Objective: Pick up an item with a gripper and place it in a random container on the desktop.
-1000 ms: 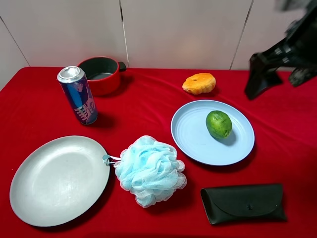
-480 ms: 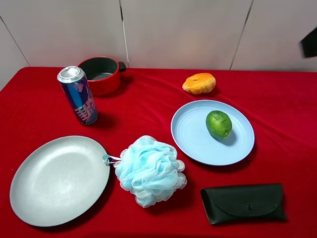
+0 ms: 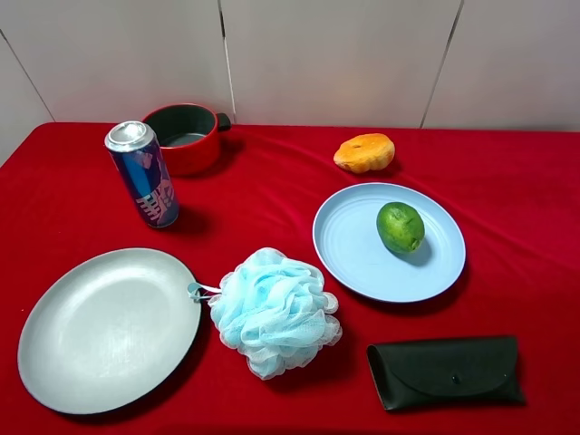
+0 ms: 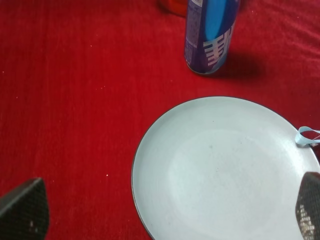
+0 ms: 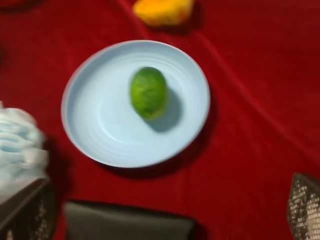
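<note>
The green fruit [image 3: 400, 227] lies on the light-blue plate [image 3: 362, 263], right of its middle, on the red desktop [image 3: 272, 190]. Neither arm shows in the exterior high view. In the right wrist view the fruit [image 5: 148, 92] and the blue plate [image 5: 100, 125] lie well beyond my right gripper [image 5: 165, 215], which is open and empty, with only its fingertips [image 5: 304, 207] showing at the frame's corners. My left gripper [image 4: 165, 215] is open and empty above the grey plate [image 4: 225, 170], with its fingertips [image 4: 25, 210] far apart.
A blue can [image 3: 143, 174] and a red pot [image 3: 186, 136] stand at the back left. The large grey plate [image 3: 109, 326] is at the front left, a blue bath sponge [image 3: 274, 310] in the middle front, a black case [image 3: 446, 370] at the front right, and an orange bun-like object [image 3: 364, 151] behind the blue plate.
The right arm, seen at the upper right one second ago, has withdrawn out of the exterior view. The fruit and the other objects have not moved.
</note>
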